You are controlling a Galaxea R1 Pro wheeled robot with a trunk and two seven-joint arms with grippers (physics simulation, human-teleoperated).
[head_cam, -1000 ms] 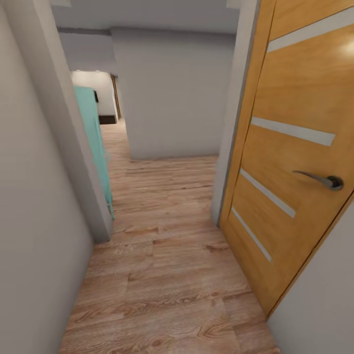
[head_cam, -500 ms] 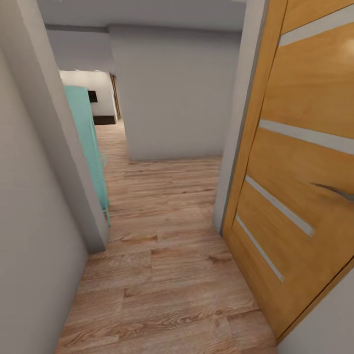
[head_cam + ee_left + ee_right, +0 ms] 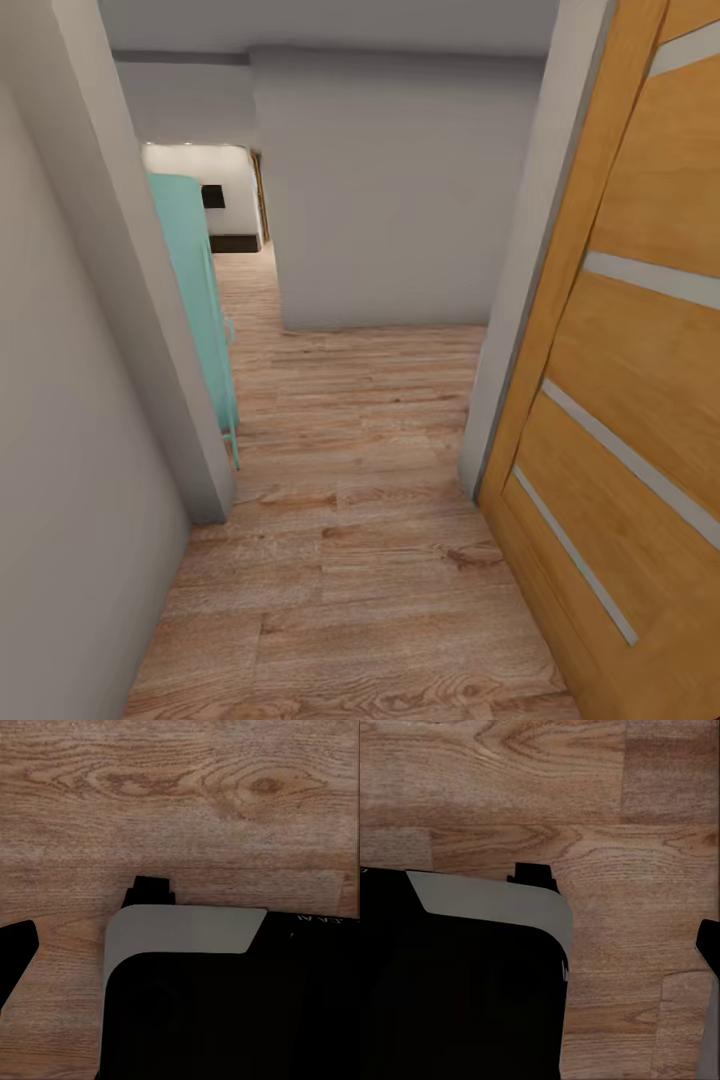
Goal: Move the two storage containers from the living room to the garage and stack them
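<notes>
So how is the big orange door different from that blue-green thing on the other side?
The wooden door is orange-brown with pale horizontal stripes; the teal cabinet is one plain blue-green colour. The door stands at the right of the hallway, close to the camera; the cabinet sits at the left, farther back, partly hidden behind a grey wall corner. Both rise tall from the same wood-plank floor.

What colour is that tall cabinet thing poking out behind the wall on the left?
Pale turquoise; the cabinet shows best in the head view.
</notes>
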